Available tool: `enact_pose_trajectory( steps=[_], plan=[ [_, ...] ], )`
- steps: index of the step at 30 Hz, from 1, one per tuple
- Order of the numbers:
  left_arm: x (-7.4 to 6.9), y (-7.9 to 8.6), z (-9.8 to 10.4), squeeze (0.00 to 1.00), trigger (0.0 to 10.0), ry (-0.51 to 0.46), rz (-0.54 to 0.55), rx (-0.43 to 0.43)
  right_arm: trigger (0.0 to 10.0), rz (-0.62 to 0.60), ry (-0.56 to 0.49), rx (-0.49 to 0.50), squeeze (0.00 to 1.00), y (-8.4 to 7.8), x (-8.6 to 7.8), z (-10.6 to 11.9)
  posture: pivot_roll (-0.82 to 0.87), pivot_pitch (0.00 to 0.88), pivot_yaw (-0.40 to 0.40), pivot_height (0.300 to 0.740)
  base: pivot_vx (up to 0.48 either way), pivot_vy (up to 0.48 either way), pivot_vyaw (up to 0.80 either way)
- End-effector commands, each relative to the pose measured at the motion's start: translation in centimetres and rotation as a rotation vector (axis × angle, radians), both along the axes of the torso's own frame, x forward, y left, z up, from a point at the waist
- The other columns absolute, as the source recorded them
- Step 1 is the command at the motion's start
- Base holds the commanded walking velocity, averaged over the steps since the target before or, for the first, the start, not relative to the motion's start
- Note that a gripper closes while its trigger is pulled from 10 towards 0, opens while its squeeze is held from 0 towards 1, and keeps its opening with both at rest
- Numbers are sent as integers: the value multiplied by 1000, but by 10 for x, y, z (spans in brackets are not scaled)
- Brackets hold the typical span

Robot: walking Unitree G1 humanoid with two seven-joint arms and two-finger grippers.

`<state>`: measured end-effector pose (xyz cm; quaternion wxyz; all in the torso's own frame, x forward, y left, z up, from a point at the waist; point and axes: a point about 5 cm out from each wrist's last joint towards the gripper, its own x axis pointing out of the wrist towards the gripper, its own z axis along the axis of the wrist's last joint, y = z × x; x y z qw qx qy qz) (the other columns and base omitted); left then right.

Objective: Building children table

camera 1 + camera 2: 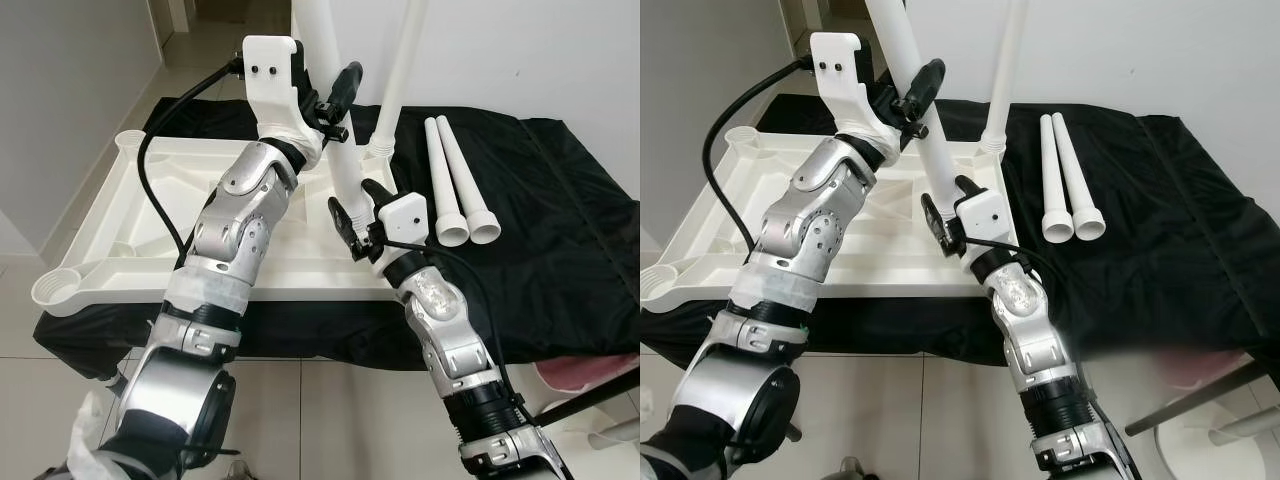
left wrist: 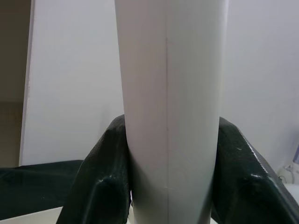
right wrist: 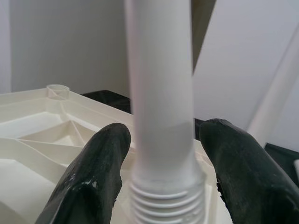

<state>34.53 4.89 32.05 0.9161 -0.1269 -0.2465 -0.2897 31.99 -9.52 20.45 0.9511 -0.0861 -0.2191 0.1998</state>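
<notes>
The white table top (image 1: 130, 200) lies upside down on a black cloth. My left gripper (image 1: 338, 105) is shut on a white table leg (image 1: 342, 160), holding it slightly tilted over the top's near right corner. In the left wrist view both fingers (image 2: 103, 177) press against the leg (image 2: 170, 93). My right gripper (image 1: 358, 207) is open around the leg's lower end, one finger (image 3: 93, 172) on each side with small gaps. The leg's threaded end (image 3: 163, 200) shows just below those fingers. A second leg (image 1: 400, 70) stands upright in the far right corner.
Two loose white legs (image 1: 455, 180) lie side by side on the black cloth (image 1: 560, 230) right of the table top. An open corner socket (image 1: 55, 290) sits at the near left. A white wall runs behind, and tiled floor lies in front.
</notes>
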Motion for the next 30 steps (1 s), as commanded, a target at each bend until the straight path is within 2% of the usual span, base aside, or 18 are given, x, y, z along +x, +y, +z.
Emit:
enact_pose_trajectory(
  steps=[1,11,23,24,25,26,29,30],
  plan=[
    [-5,-5,-1,0,10000,-10,0,13,10000,-27,-1,-5,0,-3,5,2,11,0,-35,740,0,0,0],
    [-12,-10,-5,0,10000,-28,8,45,10000,-70,14,1,0,-5,12,5,14,0,-39,740,0,0,0],
    [-20,-21,-7,0,10000,-31,-16,47,10000,-97,25,-63,0,0,24,6,18,0,-41,740,0,0,0],
    [-20,-22,-7,0,10000,-31,-18,47,10000,-90,26,-74,145,2,26,6,19,0,-42,740,0,0,0],
    [-20,-22,-7,0,10000,-31,-18,47,10000,-90,26,-74,145,2,26,6,19,0,-42,740,0,0,0],
    [-21,-23,-7,0,10000,-32,-19,48,10000,-84,24,-81,1000,3,26,7,21,0,-44,740,0,0,0],
    [-21,-24,-6,0,10000,-35,-17,51,10000,-109,-10,-128,1000,4,27,8,24,0,-45,740,0,0,0],
    [-22,-24,-5,0,10000,-37,-17,50,10000,-111,-8,-132,957,5,27,7,25,0,-45,740,0,0,0]
  ],
)
